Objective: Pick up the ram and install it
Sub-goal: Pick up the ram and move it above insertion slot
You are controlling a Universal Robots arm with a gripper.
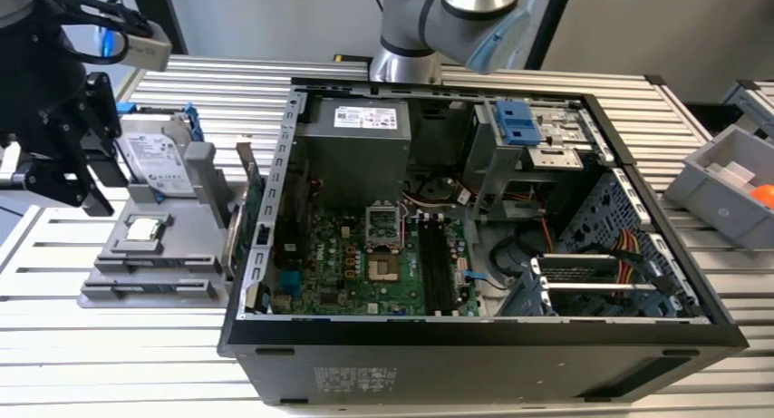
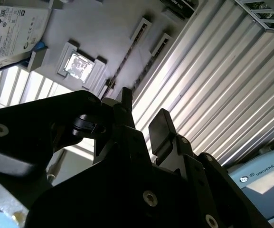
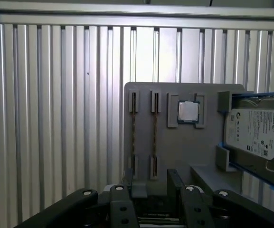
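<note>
Above the holder (image 3: 184, 147), to the exterior view's left of the case (image 1: 484, 354) — jaws parted, empty. Ram (image 3: 155, 137) stood on edge in holder slots, top edges free for a pinch from above — not yet gripped.

A grey holder (image 1: 136, 275) lies on the slatted metal surface (image 1: 121, 364). A hard drive (image 1: 158, 164) leans tilted in the holder's blue-sided cradle, label facing out. A square processor chip (image 1: 145, 228) sits flat in a recess of the holder, just beside the drive. Well apart from the holder, at the exterior view's right edge, a grey bin (image 1: 722, 175) stands on the surface with something orange (image 1: 762, 196) inside.
</note>
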